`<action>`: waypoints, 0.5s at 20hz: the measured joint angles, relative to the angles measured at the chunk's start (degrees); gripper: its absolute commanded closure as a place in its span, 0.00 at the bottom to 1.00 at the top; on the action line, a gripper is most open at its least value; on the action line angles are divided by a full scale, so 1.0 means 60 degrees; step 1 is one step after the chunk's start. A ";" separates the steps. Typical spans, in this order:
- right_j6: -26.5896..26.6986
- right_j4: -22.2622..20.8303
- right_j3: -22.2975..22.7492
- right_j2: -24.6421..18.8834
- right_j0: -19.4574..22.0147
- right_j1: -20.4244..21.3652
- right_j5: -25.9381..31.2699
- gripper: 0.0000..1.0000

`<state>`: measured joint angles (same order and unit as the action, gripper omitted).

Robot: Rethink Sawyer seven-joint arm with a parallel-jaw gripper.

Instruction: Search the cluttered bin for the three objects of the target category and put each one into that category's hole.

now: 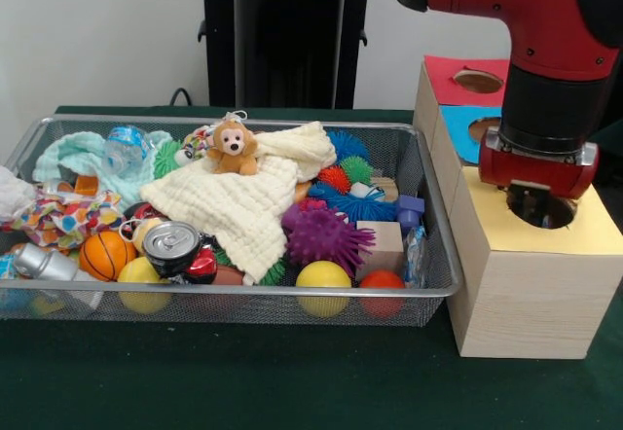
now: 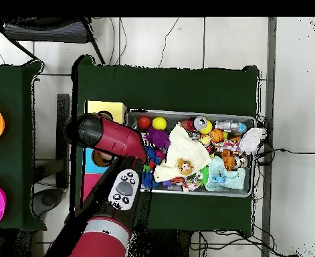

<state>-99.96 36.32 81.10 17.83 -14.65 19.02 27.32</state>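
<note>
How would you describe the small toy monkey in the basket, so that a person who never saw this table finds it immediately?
Start from the wide wire mesh bin on the green table. In its middle lies a plain cream waffle cloth, and the monkey sits at that cloth's far edge. It is the only plush animal there: brown fur with a pale face, unlike the balls and spiky toys around it.

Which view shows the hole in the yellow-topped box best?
The front view: the hole shows as a dark round cut-out in the yellow top, directly under the gripper, which partly covers it. Overhead, the arm hides most of the hole; only its edge and a broad strip of the yellow top show.
</note>
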 measured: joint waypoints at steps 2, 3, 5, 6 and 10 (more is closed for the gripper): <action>0.0000 0.0000 0.0036 0.0011 -0.0007 0.0125 0.0026 1.00; 0.0000 0.0000 0.0048 0.0029 -0.0015 0.0179 0.0051 1.00; 0.0000 -0.0002 0.0100 0.0098 -0.0043 0.0399 0.0244 1.00; 0.0000 -0.0002 0.0119 0.0127 -0.0053 0.0482 0.0335 1.00; 0.0000 -0.0014 0.0169 0.0307 -0.0124 0.1015 0.0976 1.00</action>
<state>-99.96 36.24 82.11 19.67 -15.39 25.11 33.18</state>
